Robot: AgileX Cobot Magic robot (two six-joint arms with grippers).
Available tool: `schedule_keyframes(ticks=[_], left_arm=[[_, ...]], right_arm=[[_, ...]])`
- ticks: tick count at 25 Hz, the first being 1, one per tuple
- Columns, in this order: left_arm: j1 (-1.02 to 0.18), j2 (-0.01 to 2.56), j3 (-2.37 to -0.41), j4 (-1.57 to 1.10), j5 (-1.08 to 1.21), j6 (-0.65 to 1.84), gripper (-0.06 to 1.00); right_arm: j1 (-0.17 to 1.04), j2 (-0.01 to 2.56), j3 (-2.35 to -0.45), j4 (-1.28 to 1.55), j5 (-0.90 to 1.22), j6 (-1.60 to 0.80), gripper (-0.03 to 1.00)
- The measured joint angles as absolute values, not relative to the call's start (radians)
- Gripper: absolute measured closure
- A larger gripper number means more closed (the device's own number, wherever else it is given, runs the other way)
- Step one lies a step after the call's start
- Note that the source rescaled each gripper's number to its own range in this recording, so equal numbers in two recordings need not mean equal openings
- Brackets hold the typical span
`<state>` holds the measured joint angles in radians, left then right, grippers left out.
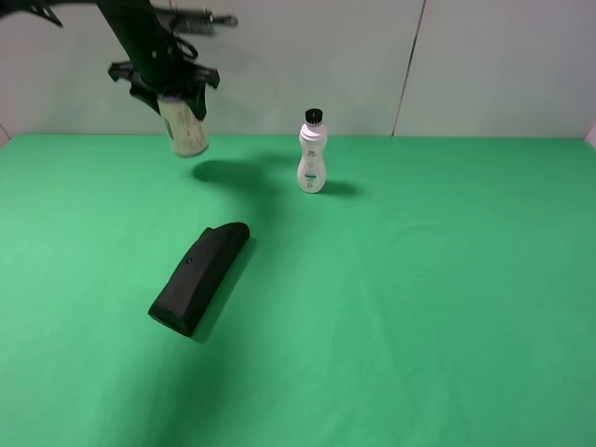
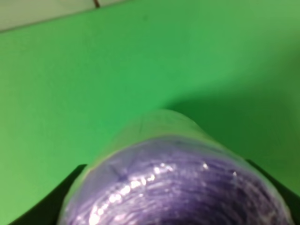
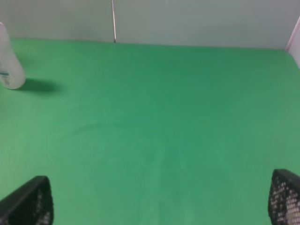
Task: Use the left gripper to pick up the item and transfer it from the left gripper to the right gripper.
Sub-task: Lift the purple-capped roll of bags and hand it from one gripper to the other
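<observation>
The item [image 1: 184,127], a canister with a cream label, hangs in my left gripper [image 1: 170,93] at the far left, lifted well above the green table. In the left wrist view its purple end [image 2: 178,187] fills the lower frame between the black fingers [image 2: 51,206], which are shut on it. My right gripper [image 3: 161,201] does not show in the exterior high view. In the right wrist view its two mesh-patterned fingertips [image 3: 33,204] stand wide apart and empty over bare green cloth.
A white bottle with a black cap [image 1: 312,153] stands upright at the back middle; it also shows in the right wrist view [image 3: 8,63]. A long black case [image 1: 199,277] lies on the table left of centre. A pale wall [image 1: 372,56] rises behind the table.
</observation>
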<state>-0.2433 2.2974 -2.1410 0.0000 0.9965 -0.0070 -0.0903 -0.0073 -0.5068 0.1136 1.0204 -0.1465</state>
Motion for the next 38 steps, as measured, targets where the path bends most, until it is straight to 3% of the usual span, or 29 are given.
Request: schedule_keyframes(ticks=[13,38], left_arm=[[-0.266,2.110,-2.178,-0.054,1.169,-0.010,0.94],[-0.698,2.041,-2.107,-0.066,1.169,-0.036,0.94]], right_arm=[[-0.090,-0.007,-0.507,0.114,1.020,-0.146,-0.03],[-0.090,-0.007,-0.507,0.113,1.020,-0.146,-0.03]])
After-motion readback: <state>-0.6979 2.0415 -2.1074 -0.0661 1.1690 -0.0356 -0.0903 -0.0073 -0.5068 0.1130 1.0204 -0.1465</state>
